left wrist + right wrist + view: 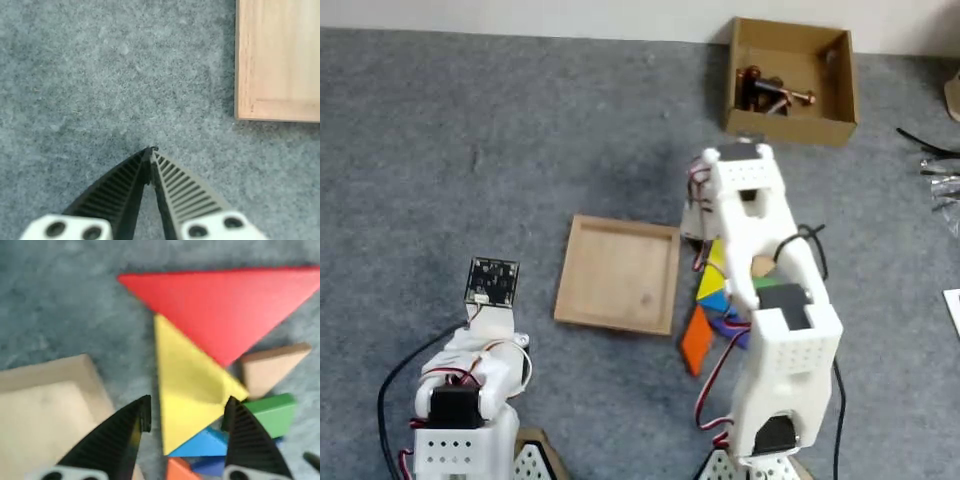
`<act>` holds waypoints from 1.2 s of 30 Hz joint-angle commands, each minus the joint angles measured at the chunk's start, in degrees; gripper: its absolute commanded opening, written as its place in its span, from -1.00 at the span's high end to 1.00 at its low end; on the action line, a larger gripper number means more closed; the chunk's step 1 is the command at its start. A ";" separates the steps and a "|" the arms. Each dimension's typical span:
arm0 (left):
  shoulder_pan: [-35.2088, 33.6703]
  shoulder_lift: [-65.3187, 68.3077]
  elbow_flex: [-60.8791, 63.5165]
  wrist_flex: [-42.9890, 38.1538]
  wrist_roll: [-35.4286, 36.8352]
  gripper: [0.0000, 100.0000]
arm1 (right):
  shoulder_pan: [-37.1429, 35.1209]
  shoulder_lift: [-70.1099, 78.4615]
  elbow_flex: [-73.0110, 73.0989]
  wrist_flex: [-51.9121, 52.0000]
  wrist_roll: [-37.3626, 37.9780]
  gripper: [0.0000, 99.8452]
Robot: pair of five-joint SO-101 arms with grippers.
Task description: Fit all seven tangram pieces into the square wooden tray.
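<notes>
Grey carpeted table [440, 150] beneath everything. At its near right, the right arm [765, 300], stretched out over the heap of tangram pieces. At its near left, the left arm [470, 395], folded short beside the tray. Square wooden tray [618, 273] flat on the table between the two arms, bare wood showing inside. A cardboard box [790, 80] at the far edge, well apart from the tray, with small metal parts [770, 92] in it.

Those tangram pieces on the table just beside the tray's right edge, none inside it. Largest among them a red triangle [225, 305], flat on the carpet. Against its edge a yellow triangle [187, 385]. Beside the yellow one a blue piece [200, 445] and a green piece [272, 412]. Near those a plain-wood triangle [270, 367] and an orange piece [697, 338].

The right claw [187, 407] released, fingers spread to either side of the yellow triangle's narrow end; whether touching it, impossible to tell. The left claw [151, 150] clenched on nothing, tips together over bare carpet near a corner of the tray.
</notes>
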 commanded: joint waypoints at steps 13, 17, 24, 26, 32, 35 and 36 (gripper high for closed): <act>0.66 -0.57 1.01 0.18 0.09 0.99 | 5.76 -1.19 4.62 -5.85 -0.97 0.54; 0.66 -0.57 1.01 0.18 0.09 0.99 | 7.60 -1.19 4.62 -5.85 2.11 0.54; 0.66 -0.57 1.01 0.18 0.09 0.99 | 7.52 -1.19 7.43 -7.96 3.52 0.54; 0.66 -0.57 1.01 0.18 0.09 0.99 | 7.60 -1.19 7.52 -7.96 4.13 0.54; 0.66 -0.57 1.01 0.18 0.09 0.99 | 4.79 -1.10 7.69 -7.96 12.40 0.54; 0.66 -0.57 1.01 0.18 0.09 0.99 | 3.56 -0.22 7.78 -7.96 12.92 0.54; 0.66 -0.57 1.01 0.18 0.09 0.99 | 3.30 0.84 7.69 -7.96 12.92 0.54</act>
